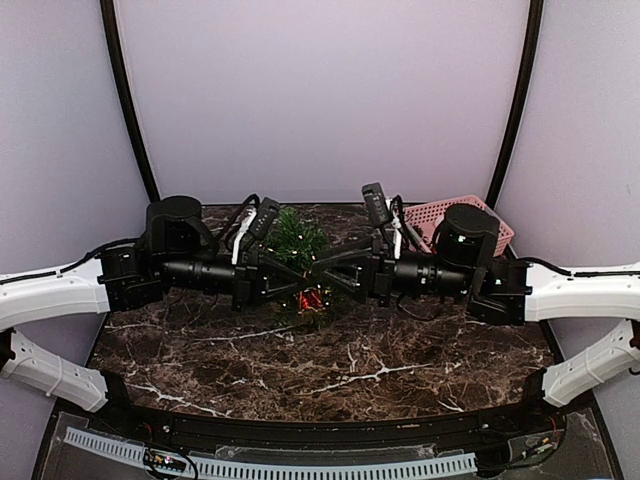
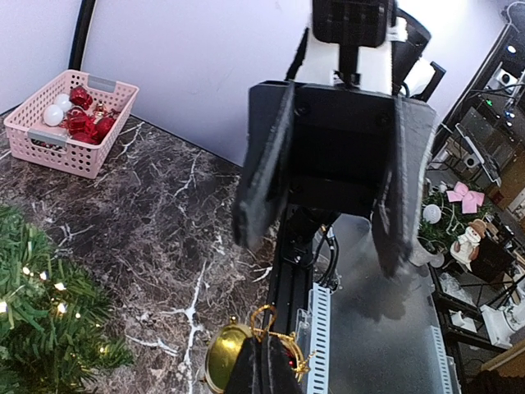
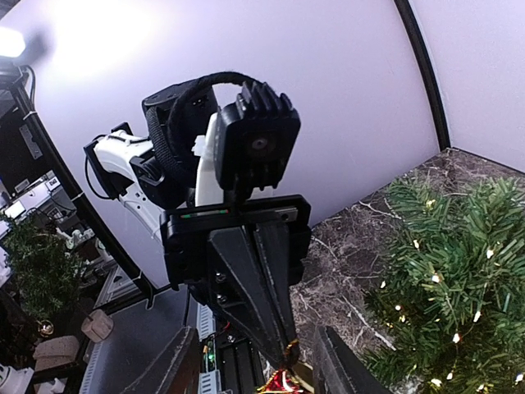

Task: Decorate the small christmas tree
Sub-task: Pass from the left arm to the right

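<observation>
Table (image 1: 330,370): dark brown marble-pattern top with white veins. At the far right corner sits a pink plastic lattice basket (image 2: 49,148) holding glossy red ornaments (image 2: 82,123) and white balls (image 2: 53,115). Behind is a pale lavender backdrop (image 1: 320,90) with curved black poles (image 1: 128,110). A white slotted cable duct (image 1: 300,468) runs along the near edge.
</observation>
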Controlling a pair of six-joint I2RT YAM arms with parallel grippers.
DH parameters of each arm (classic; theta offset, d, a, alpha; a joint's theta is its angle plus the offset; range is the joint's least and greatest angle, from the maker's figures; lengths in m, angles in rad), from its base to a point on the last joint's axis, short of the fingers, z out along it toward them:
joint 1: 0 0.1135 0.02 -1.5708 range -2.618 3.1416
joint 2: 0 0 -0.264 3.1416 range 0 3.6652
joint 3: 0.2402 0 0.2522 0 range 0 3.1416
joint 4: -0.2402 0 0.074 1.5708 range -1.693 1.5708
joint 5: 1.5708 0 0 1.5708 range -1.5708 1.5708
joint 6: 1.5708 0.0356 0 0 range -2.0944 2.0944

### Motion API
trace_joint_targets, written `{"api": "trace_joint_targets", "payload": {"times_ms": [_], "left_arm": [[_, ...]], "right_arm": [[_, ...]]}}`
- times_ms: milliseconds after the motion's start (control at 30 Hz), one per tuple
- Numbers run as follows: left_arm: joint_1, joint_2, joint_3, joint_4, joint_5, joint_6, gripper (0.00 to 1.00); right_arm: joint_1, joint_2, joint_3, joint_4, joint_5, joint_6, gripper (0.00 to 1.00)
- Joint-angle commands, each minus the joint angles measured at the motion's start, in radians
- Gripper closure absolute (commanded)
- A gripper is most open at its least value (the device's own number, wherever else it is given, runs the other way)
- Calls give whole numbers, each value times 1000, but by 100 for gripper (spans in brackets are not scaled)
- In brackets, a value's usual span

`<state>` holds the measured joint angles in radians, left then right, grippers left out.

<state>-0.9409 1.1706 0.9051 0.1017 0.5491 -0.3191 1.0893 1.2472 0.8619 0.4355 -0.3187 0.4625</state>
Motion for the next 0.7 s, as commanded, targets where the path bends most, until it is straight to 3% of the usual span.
{"api": "trace_joint_targets", "payload": {"times_ms": [0, 267, 667], "left_arm": [[-4, -28, 19, -15, -69, 18, 100], [-5, -55, -12, 12, -132, 4, 100], [-5, -65, -26, 30, -129, -8, 100]], "right_arm": [[37, 29, 54, -65, 69, -30, 54], [71, 68, 90, -100, 147, -29, 68], [74, 88, 80, -19, 190, 26, 79]]}}
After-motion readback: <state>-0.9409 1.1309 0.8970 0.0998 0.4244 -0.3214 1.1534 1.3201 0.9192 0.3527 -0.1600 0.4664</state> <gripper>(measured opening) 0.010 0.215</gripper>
